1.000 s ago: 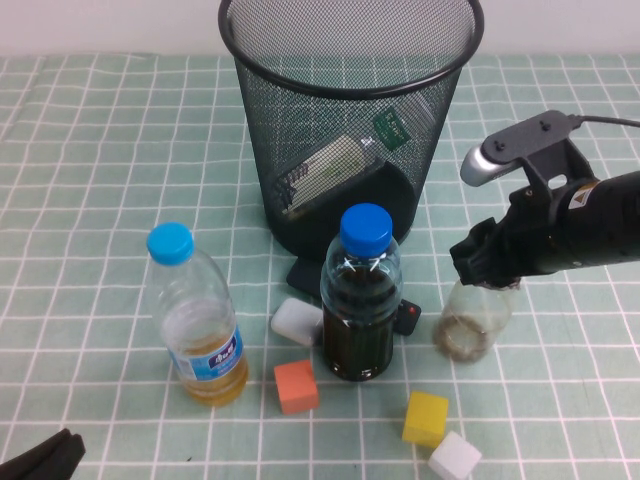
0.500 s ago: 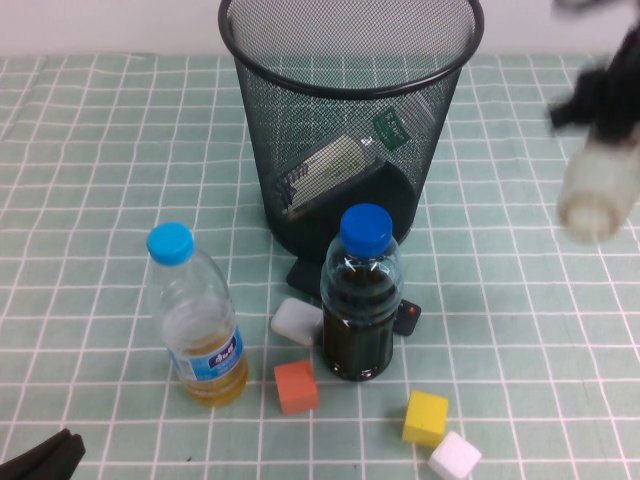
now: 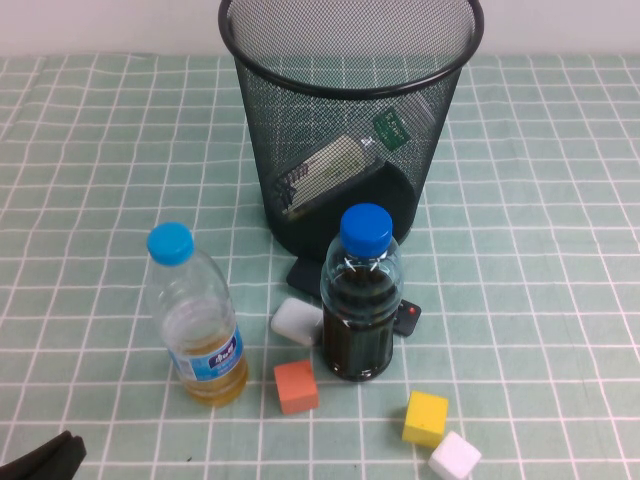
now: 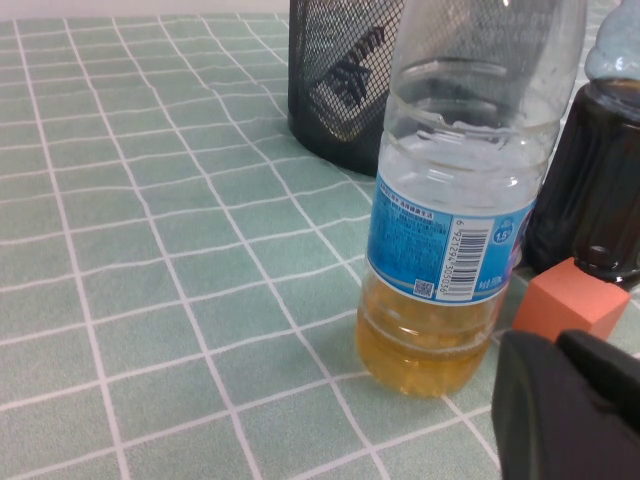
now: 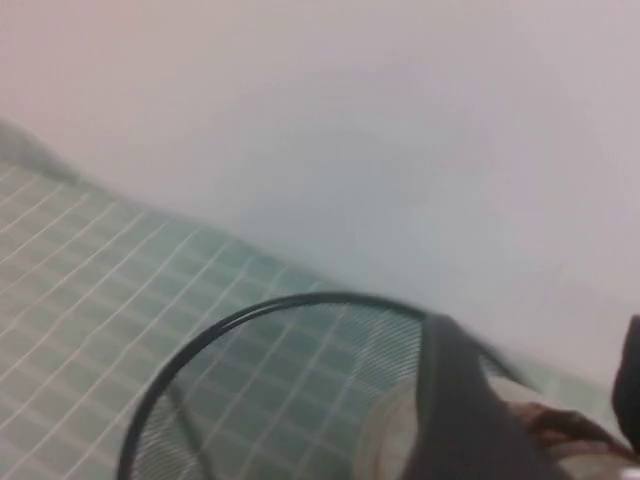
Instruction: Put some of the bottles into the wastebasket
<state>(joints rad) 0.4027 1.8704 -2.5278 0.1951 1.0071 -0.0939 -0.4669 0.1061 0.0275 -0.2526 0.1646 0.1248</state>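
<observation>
Already one green-labelled bottle (image 3: 330, 170) lies inside the wastebasket (image 3: 350, 70). Right gripper (image 5: 530, 400), above its rim, grips the squat bottle (image 5: 545, 430); left gripper (image 4: 565, 405) rests clenched beside the yellowish bottle (image 4: 450, 200).

I see a table (image 3: 560, 300) covered with a green cloth with white grid lines. On it stands the wastebasket (image 3: 350, 130) at the far middle. In front of it stand a dark-liquid bottle (image 3: 360, 295) and, to its left, a light-blue-capped bottle (image 3: 195, 315). Near them lie an orange cube (image 3: 296, 386), a yellow cube (image 3: 425, 417), a white cube (image 3: 455, 457) and a white block (image 3: 296, 321). The left gripper (image 4: 570, 405) rests low at the near left corner; the right gripper (image 5: 520, 400) is above the wastebasket.
</observation>
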